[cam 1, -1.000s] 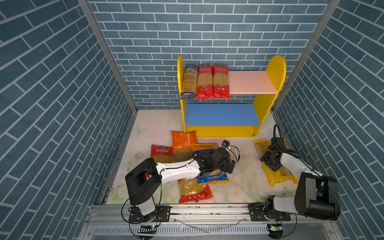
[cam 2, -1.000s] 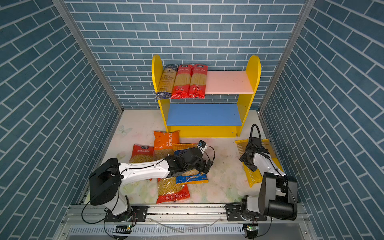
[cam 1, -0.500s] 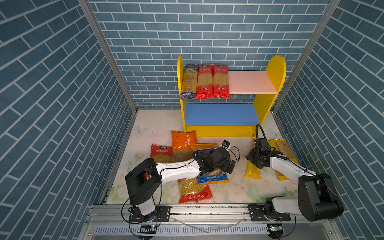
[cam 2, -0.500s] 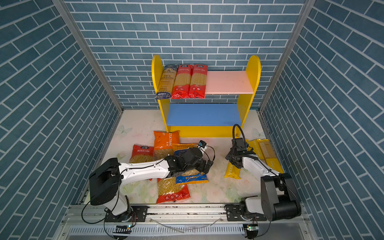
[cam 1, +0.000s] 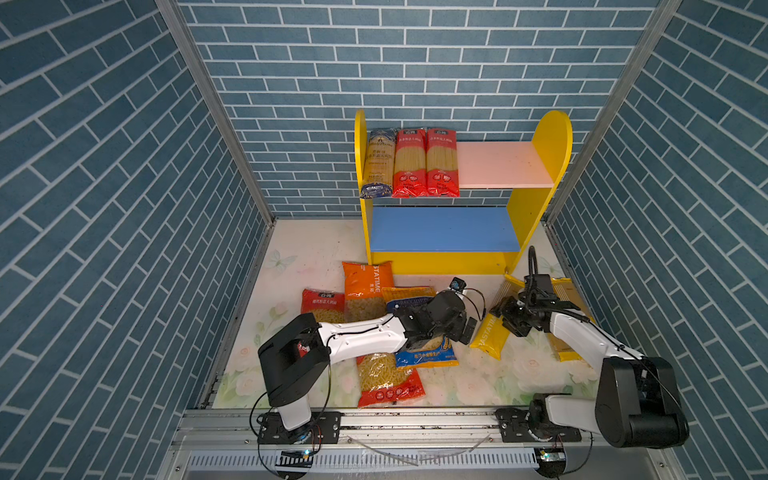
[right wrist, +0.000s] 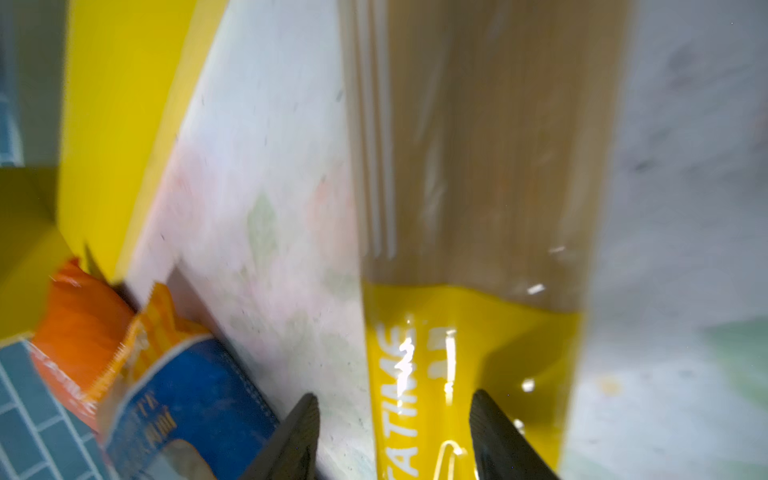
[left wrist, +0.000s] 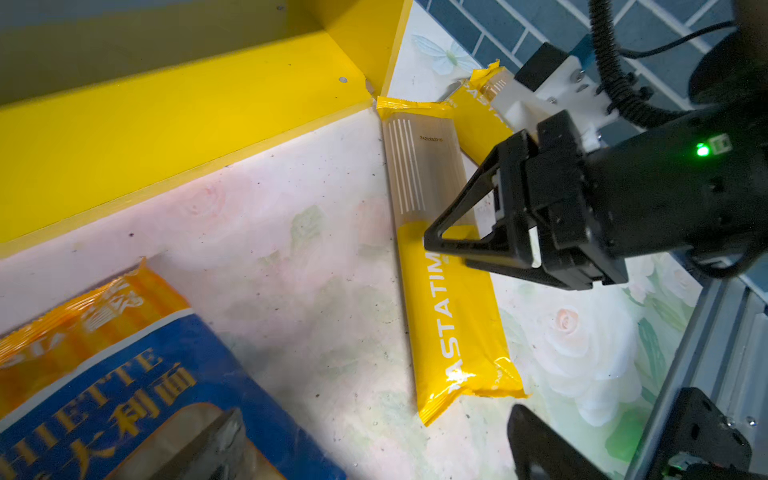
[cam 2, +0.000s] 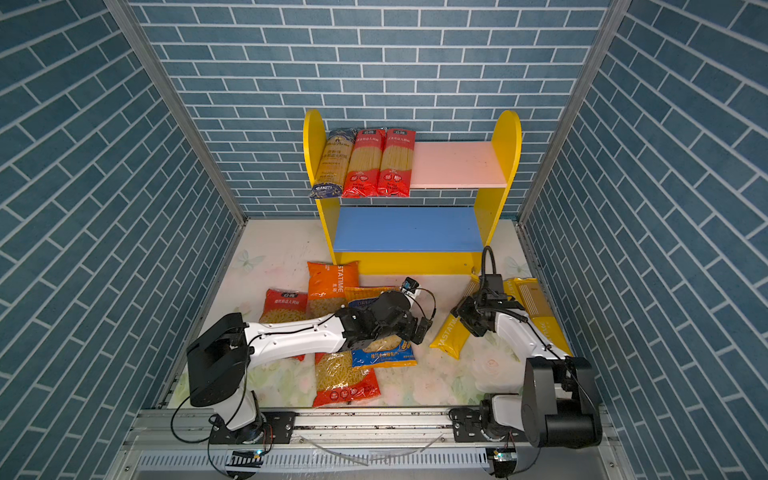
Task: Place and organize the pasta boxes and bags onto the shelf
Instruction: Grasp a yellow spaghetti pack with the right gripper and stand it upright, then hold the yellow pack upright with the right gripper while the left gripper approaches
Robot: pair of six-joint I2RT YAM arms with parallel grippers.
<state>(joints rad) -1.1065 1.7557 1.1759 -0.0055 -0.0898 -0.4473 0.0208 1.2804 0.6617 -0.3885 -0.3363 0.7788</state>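
Right pincer (cam 1: 508, 318) gripping yellow spaghetti pack (cam 1: 487, 341), now carried farther left, left pincer (cam 1: 453, 336) unmoved, spread wide

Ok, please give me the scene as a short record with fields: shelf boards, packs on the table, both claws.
pink upper board: dark blue spaghetti pack and two red spaghetti packs, side by side at left end
blue lower board: nothing on it
table, under left arm: orange bag, two red bags, blue-yellow bag, clustered
table, by right wall: more yellow spaghetti packs
right claw: astride a yellow PASTATIME spaghetti pack; grip unclear
left claw: open, above the blue-yellow bag
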